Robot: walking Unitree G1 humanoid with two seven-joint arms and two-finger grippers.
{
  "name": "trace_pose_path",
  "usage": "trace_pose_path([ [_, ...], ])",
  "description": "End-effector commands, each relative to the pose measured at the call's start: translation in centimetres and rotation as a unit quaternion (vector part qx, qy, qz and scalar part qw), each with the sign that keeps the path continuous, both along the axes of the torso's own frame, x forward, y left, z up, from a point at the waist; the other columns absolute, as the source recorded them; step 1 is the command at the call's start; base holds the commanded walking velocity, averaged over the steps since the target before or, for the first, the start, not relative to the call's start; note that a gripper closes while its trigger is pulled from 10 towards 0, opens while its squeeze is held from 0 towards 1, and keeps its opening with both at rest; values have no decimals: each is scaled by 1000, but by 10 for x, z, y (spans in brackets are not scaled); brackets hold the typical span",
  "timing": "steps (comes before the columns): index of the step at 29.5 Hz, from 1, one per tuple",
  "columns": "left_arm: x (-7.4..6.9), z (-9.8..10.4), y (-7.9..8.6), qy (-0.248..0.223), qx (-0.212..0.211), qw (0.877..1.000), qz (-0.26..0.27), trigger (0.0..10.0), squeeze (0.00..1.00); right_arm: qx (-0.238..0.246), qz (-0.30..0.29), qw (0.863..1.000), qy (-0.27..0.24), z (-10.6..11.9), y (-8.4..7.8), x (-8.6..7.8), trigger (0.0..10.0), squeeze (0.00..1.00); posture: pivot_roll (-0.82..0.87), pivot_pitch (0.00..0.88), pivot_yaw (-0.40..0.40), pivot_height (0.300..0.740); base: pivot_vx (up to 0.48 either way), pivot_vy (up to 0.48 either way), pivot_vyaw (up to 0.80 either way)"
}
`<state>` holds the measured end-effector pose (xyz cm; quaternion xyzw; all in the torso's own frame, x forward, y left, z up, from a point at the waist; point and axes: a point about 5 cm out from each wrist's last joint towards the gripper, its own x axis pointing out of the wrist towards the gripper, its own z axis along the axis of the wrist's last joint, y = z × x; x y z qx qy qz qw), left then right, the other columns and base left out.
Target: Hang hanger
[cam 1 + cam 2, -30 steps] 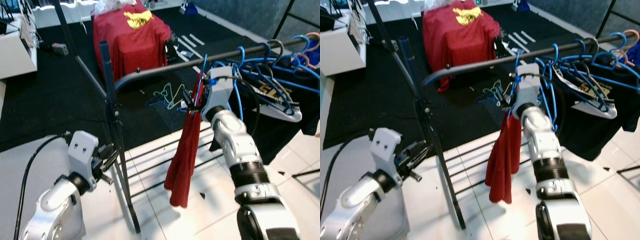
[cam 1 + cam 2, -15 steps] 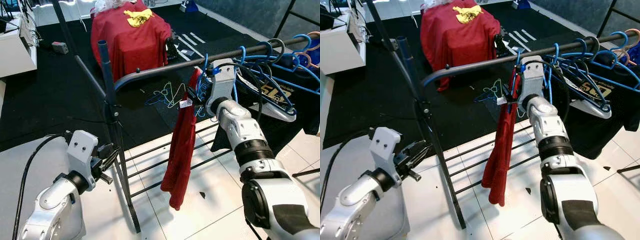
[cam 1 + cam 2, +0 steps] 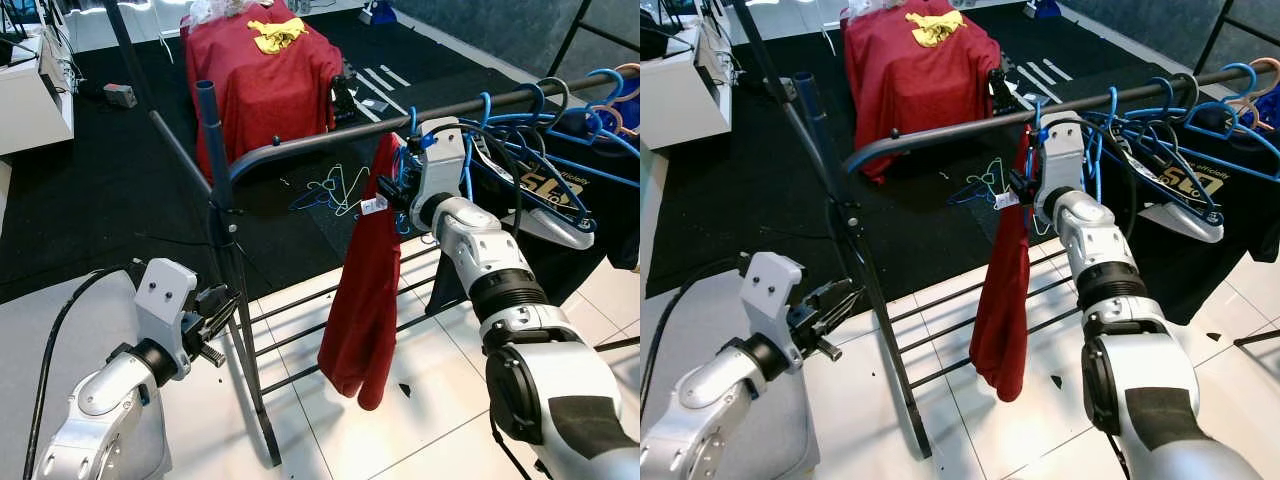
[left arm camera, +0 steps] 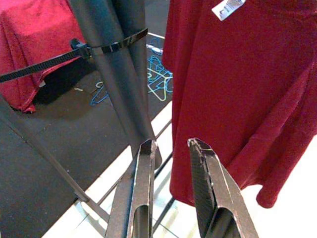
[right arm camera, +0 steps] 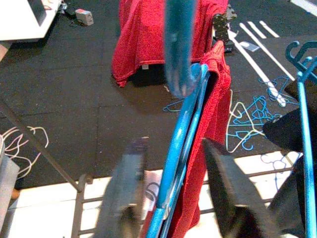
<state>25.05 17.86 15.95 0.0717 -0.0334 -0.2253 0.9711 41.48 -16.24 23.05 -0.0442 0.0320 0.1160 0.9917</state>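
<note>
The right gripper point(image 3: 392, 190) is raised to the rail point(image 3: 330, 136) of a clothes rack, just under the bar; in the right wrist view its two fingers point(image 5: 225, 186) stand apart with the blue hanger point(image 5: 182, 144) running between them, but whether they touch it cannot be told; the hanger carries a red garment point(image 3: 362, 290) that hangs straight down from the rail to well above the white tiled floor point(image 3: 420, 420), a small white tag point(image 3: 373, 206) showing near its top; the hanger's hook point(image 3: 411, 122) sits at the rail, though whether it rests over the bar is unclear; further along the rail to the right hang more blue hangers point(image 3: 530, 130) and a dark shirt point(image 3: 560, 215); the left gripper point(image 3: 216, 318) is held low beside the rack's upright pole point(image 3: 215, 170), its fingers point(image 4: 141, 193) slightly parted and empty, close to the pole but apart from it; behind the rack lies a black mat point(image 3: 110, 190) with loose hangers point(image 3: 330, 190) scattered on it, and a red-draped box point(image 3: 262, 80) with a yellow cloth point(image 3: 276, 36) on top.
</note>
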Motion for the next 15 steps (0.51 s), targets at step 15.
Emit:
trace_pose_path([
  [15, 6, -1, 2, -1, 4, 1000, 7, 10000, 0, -21, 15, 1000, -3, 0, 0, -2, 2157, 0, 29, 107, -6, 740, 0, 0, 0],
])
